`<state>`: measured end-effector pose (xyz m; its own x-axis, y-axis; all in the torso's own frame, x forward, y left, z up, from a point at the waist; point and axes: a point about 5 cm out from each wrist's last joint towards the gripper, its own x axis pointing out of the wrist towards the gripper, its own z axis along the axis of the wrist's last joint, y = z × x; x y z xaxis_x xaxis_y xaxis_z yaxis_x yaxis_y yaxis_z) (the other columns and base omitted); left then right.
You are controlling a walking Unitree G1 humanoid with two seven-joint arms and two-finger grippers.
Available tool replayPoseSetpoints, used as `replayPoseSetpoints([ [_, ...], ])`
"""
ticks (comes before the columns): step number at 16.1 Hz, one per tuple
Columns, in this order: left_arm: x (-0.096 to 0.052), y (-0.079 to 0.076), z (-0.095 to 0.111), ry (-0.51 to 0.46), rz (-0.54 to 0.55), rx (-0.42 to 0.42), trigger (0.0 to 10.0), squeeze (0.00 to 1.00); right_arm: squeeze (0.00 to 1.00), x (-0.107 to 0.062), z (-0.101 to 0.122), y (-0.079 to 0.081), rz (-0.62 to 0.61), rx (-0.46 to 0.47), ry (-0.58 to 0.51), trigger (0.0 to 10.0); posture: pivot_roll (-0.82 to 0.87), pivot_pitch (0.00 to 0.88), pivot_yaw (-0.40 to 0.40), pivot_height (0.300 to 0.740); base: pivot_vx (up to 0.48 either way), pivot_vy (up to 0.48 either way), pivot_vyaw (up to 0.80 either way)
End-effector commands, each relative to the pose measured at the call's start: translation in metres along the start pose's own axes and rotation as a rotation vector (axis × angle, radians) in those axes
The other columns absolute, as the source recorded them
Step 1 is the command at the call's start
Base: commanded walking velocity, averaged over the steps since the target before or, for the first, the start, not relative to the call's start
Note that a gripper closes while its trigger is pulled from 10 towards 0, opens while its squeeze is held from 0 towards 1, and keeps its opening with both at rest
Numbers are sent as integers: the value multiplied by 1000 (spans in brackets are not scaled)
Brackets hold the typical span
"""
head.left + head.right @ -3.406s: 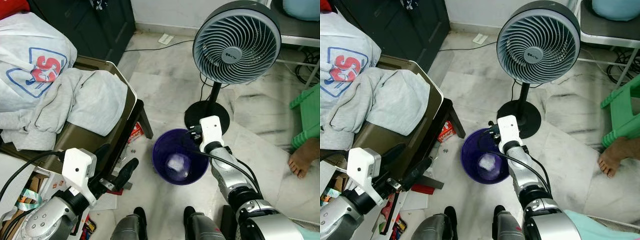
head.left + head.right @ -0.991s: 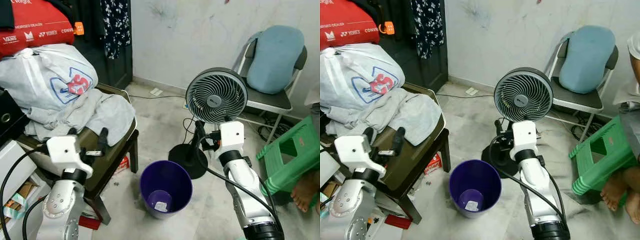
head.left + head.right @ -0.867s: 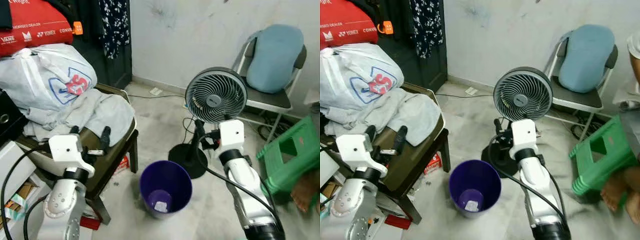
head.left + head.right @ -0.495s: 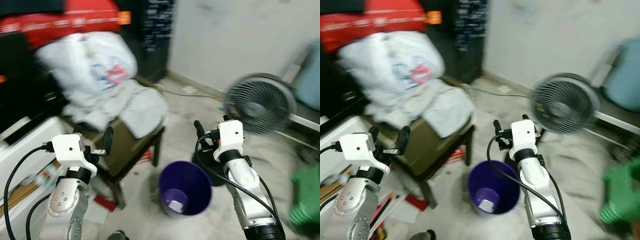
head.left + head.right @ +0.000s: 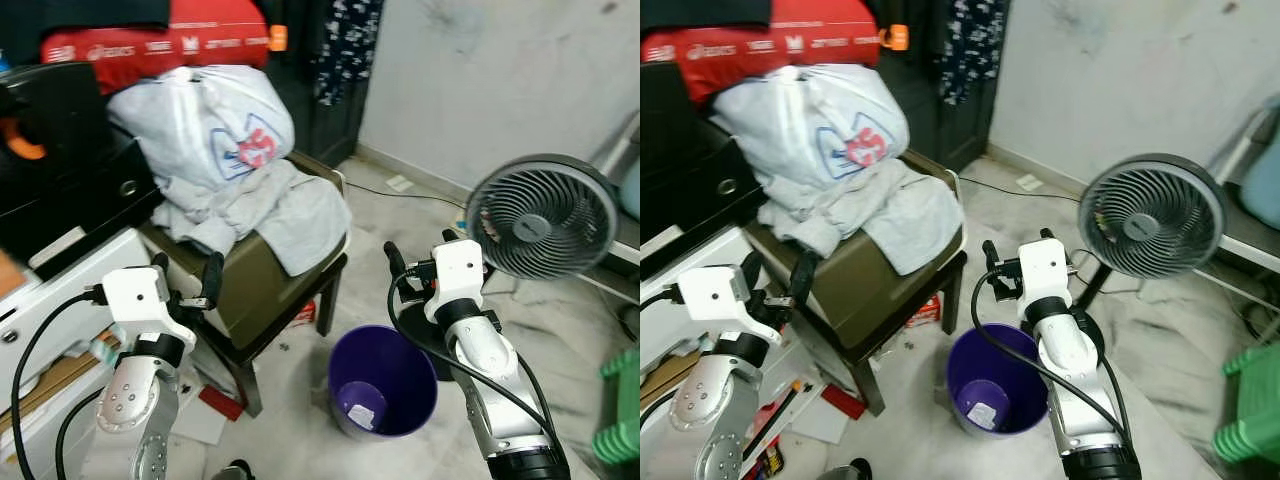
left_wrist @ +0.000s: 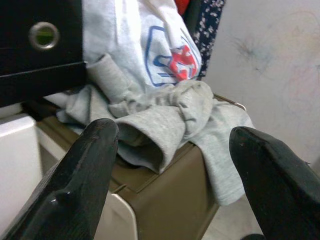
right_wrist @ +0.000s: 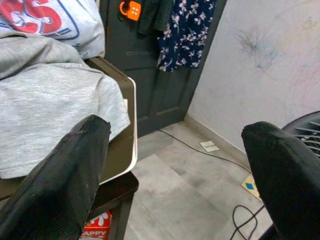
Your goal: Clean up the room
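The grey sweatshirt [image 5: 275, 205] heaped on the chair [image 5: 262, 290] lies straight ahead of the left tool [image 5: 185, 275], fingers spread wide and empty, nearer than the equally wide right tool [image 5: 420, 258].

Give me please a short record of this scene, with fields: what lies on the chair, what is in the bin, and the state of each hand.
chair: grey garment and white plastic bag piled on the seat
purple bin: on the floor beside the chair, a pale scrap inside
fan: standing behind the bin
left hand: open, raised before the chair, holding nothing
right hand: open, above the bin, holding nothing
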<state>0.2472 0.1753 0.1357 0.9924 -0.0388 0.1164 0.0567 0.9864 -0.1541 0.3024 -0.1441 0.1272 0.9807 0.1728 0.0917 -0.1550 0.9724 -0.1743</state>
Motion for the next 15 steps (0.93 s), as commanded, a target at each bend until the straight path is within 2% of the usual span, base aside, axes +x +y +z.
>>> replayPoseSetpoints([
  [1, 1, -2, 1, 2, -9, 8, 10000, 0, 0, 0, 3, -3, -2, 0, -6, 10000, -27, 105, -76, 740, 0, 0, 0],
  [4, 1, -4, 3, -8, -29, -14, 10000, 0, 0, 1, 3, -2, 0, 0, -5, 10000, -25, 111, -76, 740, 0, 0, 0],
  [7, 2, -4, 3, -2, -27, 0, 10000, 0, 0, 2, 3, -2, -1, 0, -5, 10000, -25, 113, -74, 740, 0, 0, 0],
  [8, 1, -5, 4, -17, -34, -11, 7020, 0, 0, 2, 3, -2, -2, 1, -5, 10000, -25, 114, -73, 740, 0, 0, 0],
  [9, 1, -6, 6, -29, -48, -25, 0, 0, 0, 2, 3, -2, -3, 1, -4, 10000, -25, 115, -71, 740, 0, 0, 0],
  [11, 2, -6, 5, -19, -54, -16, 0, 0, 0, 2, 3, -1, -5, 1, -5, 10000, -26, 116, -70, 740, 0, 0, 0],
  [12, 2, -6, 4, -3, -48, -2, 10000, 0, 0, 2, 3, -1, -6, 1, -5, 10000, -27, 116, -70, 740, 0, 0, 0],
  [15, 3, -6, 4, -7, -50, -2, 10000, 0, 0, 3, 3, -1, -7, 2, -5, 10000, -24, 119, -70, 740, 0, 0, 0],
])
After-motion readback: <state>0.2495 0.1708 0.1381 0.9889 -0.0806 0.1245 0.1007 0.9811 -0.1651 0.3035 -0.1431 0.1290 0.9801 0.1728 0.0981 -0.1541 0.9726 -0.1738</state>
